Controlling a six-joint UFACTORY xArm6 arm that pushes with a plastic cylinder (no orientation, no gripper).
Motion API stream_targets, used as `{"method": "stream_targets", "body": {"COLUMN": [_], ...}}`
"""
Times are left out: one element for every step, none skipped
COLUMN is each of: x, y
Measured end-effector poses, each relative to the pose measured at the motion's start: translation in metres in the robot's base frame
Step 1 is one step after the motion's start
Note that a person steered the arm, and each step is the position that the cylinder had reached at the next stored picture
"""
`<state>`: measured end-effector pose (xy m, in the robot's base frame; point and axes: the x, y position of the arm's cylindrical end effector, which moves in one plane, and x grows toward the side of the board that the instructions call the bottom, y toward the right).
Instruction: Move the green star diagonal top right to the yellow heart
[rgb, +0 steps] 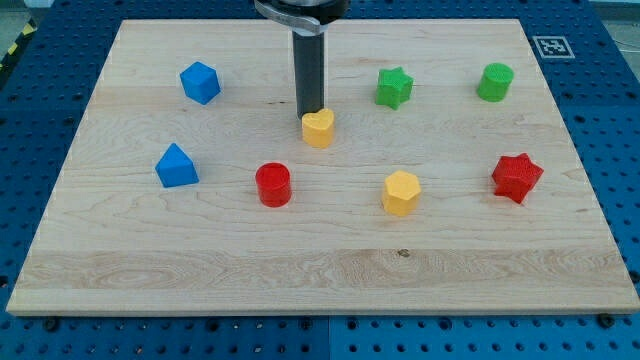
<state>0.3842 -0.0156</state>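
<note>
Green star: flat on the board, upper middle-right, free of contact. Yellow heart: flat near board centre, down and to the view's left of the star, the two well apart.

Cut off by the view's top edge: the dark mount straight above my tip, with only its lower rim showing. Impossible to tell whether my tip touches the yellow heart or stands just behind it. Hidden behind the rod: a strip of worktop above my tip. Hard to make out whether the yellow block below and right of my tip has five or six sides. Too small to read: the black-and-white marker, far right of my tip and above it. Clipped at the view's left edge, far from my tip: a yellow-and-black striped band. Cut by every edge: the blue perforated base.
</note>
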Motion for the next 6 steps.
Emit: {"method": "stream_targets", "body": {"x": [-0.012,-0.012,-0.014,-0.031,-0.051,-0.055], "y": [0.033,0.108,0.163,0.162,0.126,0.087]}}
